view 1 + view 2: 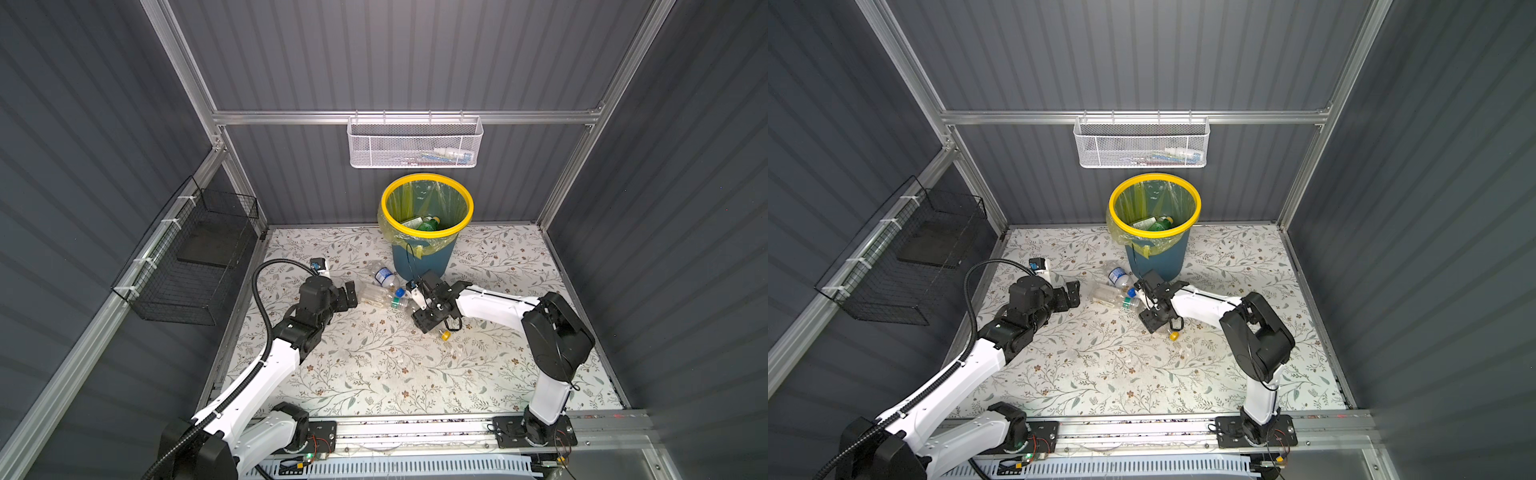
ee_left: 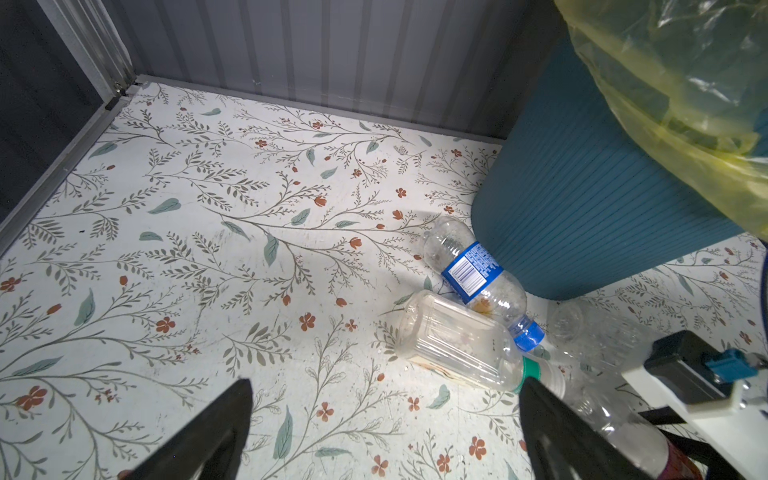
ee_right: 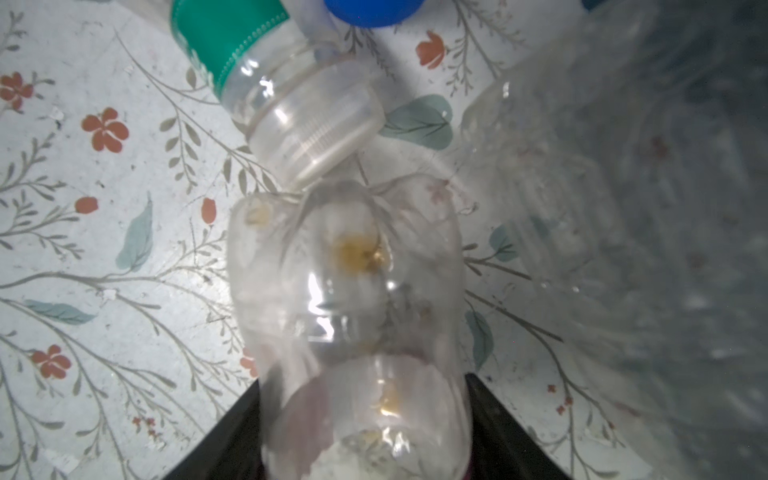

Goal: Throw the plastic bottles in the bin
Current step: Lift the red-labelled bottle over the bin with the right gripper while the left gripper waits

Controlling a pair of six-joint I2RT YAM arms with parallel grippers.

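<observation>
Plastic bottles [image 1: 384, 277]: two visible in bin [image 1: 432, 262]; four on floral floor [image 1: 374, 365] at its base, one clear bottle [image 3: 353, 311] clamped in right gripper [image 3: 361, 388]. Left gripper [image 2: 386, 382]: fingers spread wide, empty.

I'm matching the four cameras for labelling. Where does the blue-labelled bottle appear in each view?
In a top view: the blue-label bottle lies at the base of the bin, on its left.
In a top view: same spot.
Left wrist: beside the bin's ribbed wall.
Right wrist: only its blue cap shows.
Shared landmark: the green-banded bottle beside it.
</observation>
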